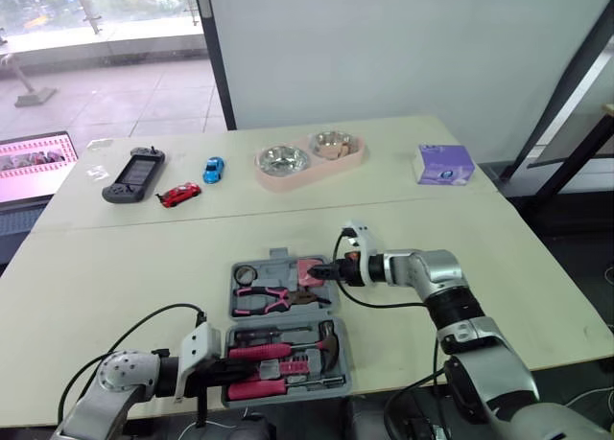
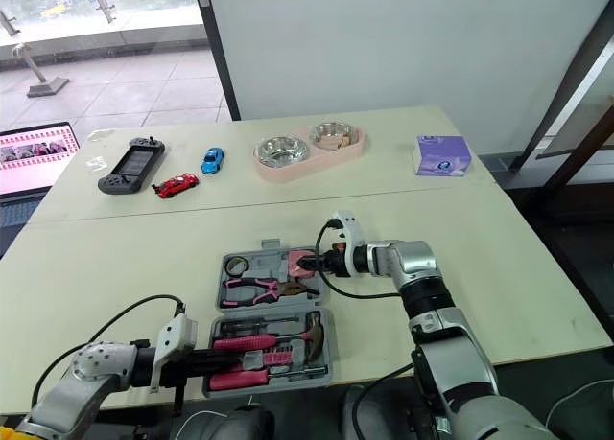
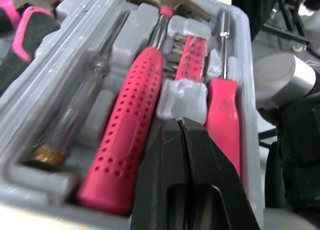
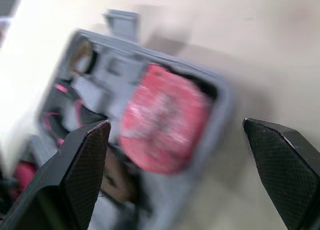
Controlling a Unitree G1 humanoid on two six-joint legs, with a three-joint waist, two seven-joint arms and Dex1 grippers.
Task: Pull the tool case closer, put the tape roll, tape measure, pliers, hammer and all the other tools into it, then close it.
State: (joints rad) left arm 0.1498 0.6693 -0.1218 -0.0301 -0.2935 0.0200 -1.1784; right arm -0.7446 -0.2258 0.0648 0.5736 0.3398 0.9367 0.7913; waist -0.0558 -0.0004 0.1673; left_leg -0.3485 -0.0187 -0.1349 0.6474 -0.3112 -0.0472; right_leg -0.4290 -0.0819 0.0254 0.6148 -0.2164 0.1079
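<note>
Where the cream table (image 1: 537, 267) meets a white wall (image 1: 403, 47), bowls (image 1: 309, 158) sit upper centre; at the tool case (image 1: 280, 258), right gripper (image 1: 324, 271) splayed, left gripper (image 3: 181, 125) clenched.

Here's the tool case (image 3: 246, 64), grey moulded plastic with a dull matt finish, and in it the hammer (image 3: 125, 135) shows a pink grip dotted with small dimples below a worn metal head. The tape measure (image 4: 162, 117) is pink plastic with a sheen, the right gripper (image 4: 177, 124) has black pads (image 4: 87, 165) with a fine cross-hatched grain, and the left gripper (image 3: 183, 123) is smooth black, lightly scratched. Out on the smooth matt table (image 1: 144, 267), the bowls (image 1: 282, 159) gleam as polished metal.
</note>
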